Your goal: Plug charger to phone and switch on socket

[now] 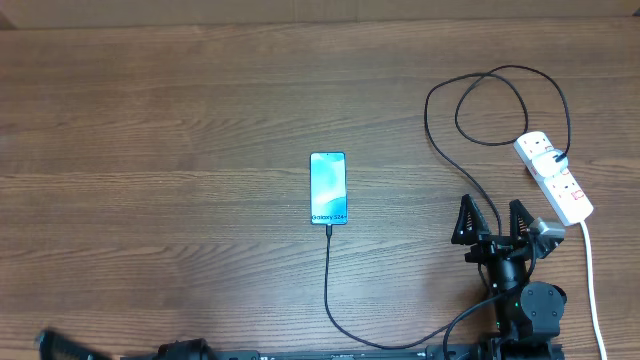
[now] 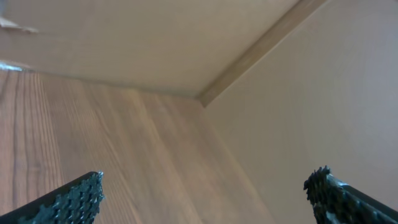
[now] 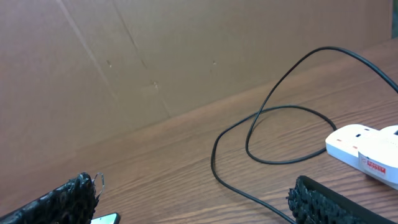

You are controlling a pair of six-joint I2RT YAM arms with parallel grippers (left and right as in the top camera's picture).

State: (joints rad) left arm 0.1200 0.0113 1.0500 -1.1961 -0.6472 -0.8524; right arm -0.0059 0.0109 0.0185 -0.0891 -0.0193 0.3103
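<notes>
The phone (image 1: 328, 188) lies flat mid-table, its teal screen facing up. The thin black charger (image 1: 327, 285) meets the phone's near end, runs along the front edge, then loops (image 1: 490, 95) up to the white socket (image 1: 553, 175) at the right. My right gripper (image 1: 492, 218) is open and empty, just left of the socket's near end. In the right wrist view the charger's loop (image 3: 273, 112), the socket (image 3: 367, 146) and a corner of the phone (image 3: 106, 219) show beyond the open gripper (image 3: 193, 193). My left gripper (image 2: 205, 186) is open over bare wood.
A thick white cord (image 1: 592, 285) runs from the socket toward the front edge at far right. A cardboard wall (image 3: 155, 56) stands along the back of the table. The left arm (image 1: 60, 346) is raised at the front left corner.
</notes>
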